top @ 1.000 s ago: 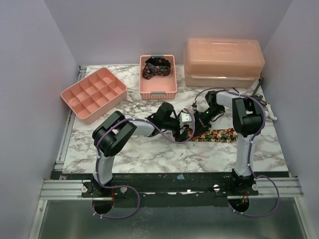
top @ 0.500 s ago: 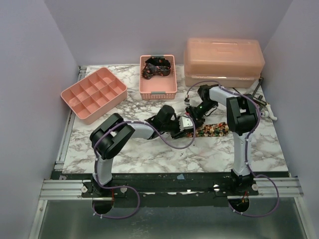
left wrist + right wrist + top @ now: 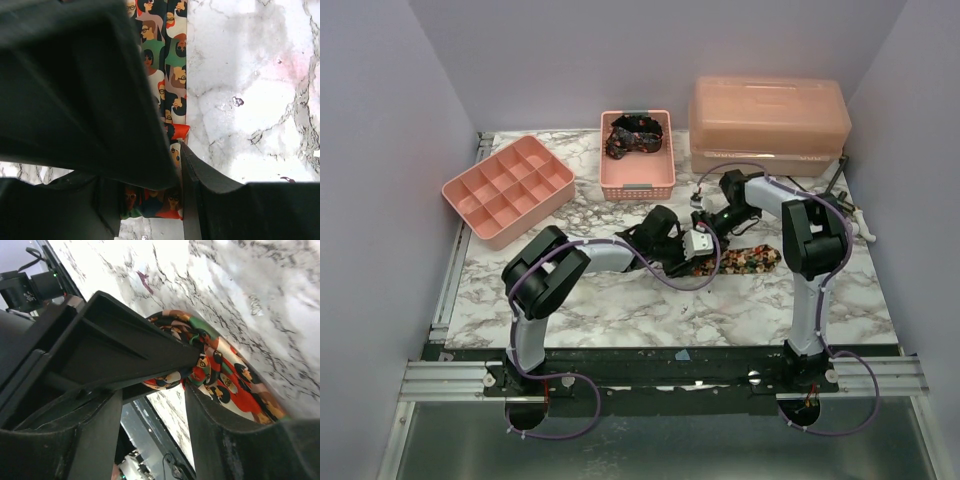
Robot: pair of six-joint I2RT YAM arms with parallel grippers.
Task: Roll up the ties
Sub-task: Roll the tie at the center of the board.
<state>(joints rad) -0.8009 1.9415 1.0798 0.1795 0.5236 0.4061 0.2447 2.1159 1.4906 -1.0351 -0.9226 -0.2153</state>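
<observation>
A tie (image 3: pixel 752 260) printed with red, orange and green faces lies flat on the marble table, right of centre. Its left end is wound into a small roll. My left gripper (image 3: pixel 692 248) is shut on that rolled end; in the left wrist view the tie (image 3: pixel 172 60) runs away from the pinching fingers of the gripper (image 3: pixel 179 146). My right gripper (image 3: pixel 709 226) sits just behind the roll and stands open. In the right wrist view the tie's roll (image 3: pixel 225 375) rests at the tips of the gripper (image 3: pixel 186 376), with a gap between its fingers. A second, darker tie (image 3: pixel 634 135) lies bunched in the pink basket (image 3: pixel 638 182).
A pink divided tray (image 3: pixel 507 190) stands at the back left. A large pink lidded box (image 3: pixel 768 125) stands at the back right. The basket is behind the arms. Cables loop over both arms near the tie.
My right gripper has opened and pulled back a little toward the far side. My left gripper has shut on the tie's rolled end. The flat part of the tie looks shorter.
</observation>
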